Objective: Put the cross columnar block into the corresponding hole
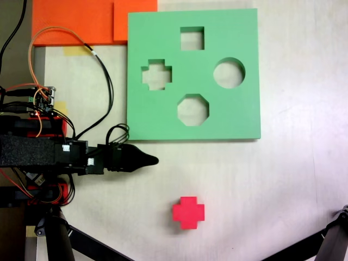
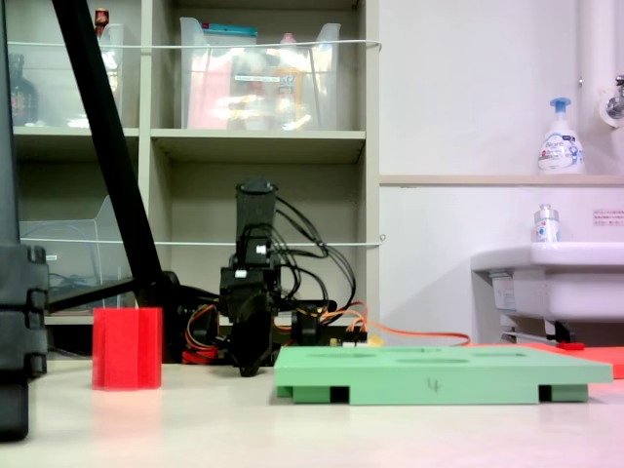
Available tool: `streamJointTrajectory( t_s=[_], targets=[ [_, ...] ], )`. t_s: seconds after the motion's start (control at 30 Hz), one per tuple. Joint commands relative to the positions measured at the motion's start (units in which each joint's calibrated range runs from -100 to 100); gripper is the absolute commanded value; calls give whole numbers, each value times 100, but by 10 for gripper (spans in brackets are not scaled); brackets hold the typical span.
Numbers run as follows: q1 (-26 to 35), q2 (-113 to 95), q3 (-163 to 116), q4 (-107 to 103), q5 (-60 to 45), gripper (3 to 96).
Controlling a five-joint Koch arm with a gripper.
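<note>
Jaws [image 1: 148,160] pressed together into a smooth black point, gripping nothing, low over the pale matte tabletop [image 1: 293,179]. Off to the first exterior view's lower right of the jaws, well apart: cross columnar block [image 1: 188,212], bright red foam, plus-shaped, upright. Beyond the tip toward the top of the same view: green foam board [image 1: 239,109], flat, square; corresponding hole [image 1: 156,74], plus-shaped, on its left side.

A black arm [image 1: 38,151] with a pointed black tool [image 1: 145,160], white connectors, looping black and orange cables [image 1: 65,41], and red parts at its base.
</note>
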Motion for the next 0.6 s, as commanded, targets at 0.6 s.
streamJointTrajectory(
  t_s=[0.6],
  targets=[
    [-640,-55,470,-1283,3028,479]
  ],
)
